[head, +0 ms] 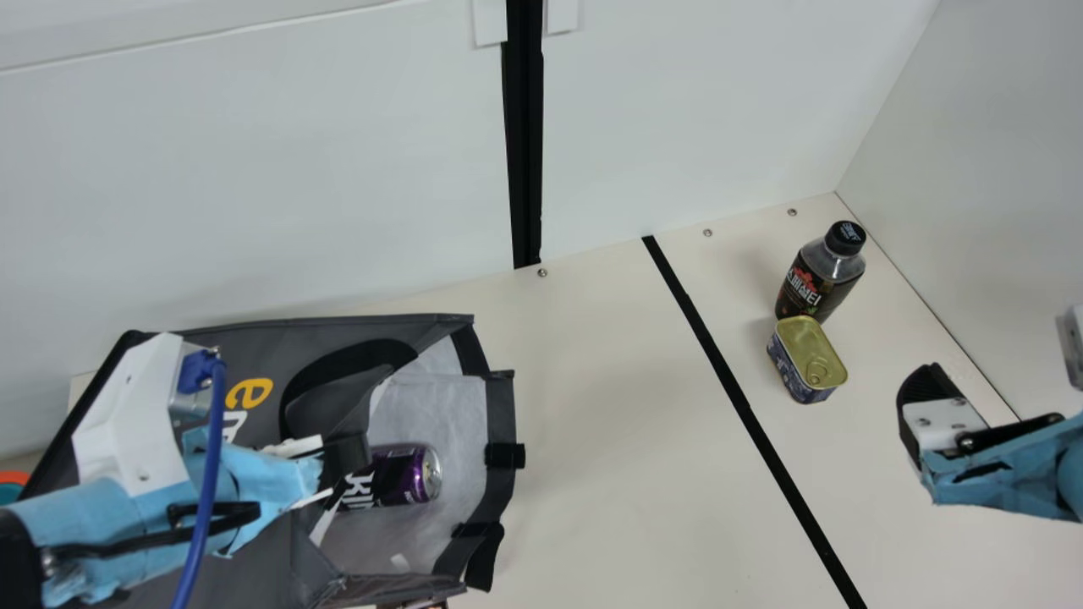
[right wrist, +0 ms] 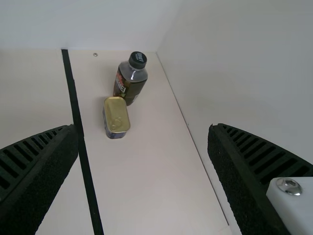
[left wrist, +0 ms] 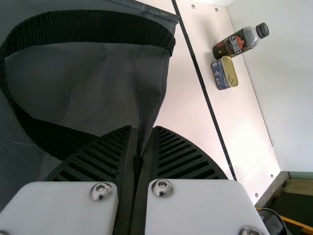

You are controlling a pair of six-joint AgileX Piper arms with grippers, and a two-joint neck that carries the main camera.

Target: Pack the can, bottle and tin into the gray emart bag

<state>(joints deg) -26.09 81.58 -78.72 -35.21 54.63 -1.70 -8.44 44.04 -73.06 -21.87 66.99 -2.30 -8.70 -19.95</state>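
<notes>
Nearest, at the left of the main view, a gray bag with its mouth to the right. Gapes wide, shows a pale, crinkled lining and floppy black trim around the opening. Carries a thick, coarse-woven black strap, looped over the cloth, and bright lettering on the smooth gray side. Over it, the left gripper, jaws together on a thin fold of the bag's cloth.

Inside the bag, just within the mouth, the can: lies on its side, glossy purple and black, round silver end toward the opening.

Farther right, above the cream counter, the right gripper, jaws wide apart with nothing between, ribbed pads curved.

Beyond a straight black stripe on the counter, the tin: stands upright, outside the bag and well apart from it, squat, with rounded corners, a shiny gold lid with a ring pull, and blue patterned sides. Right behind it, the bottle, also on the counter: stands upright, with a black cap, clear sloping shoulders and a dark label. Too close together to tell whether touching.

Farthest back, small round screws in the counter's edge, then a smooth white wall.
</notes>
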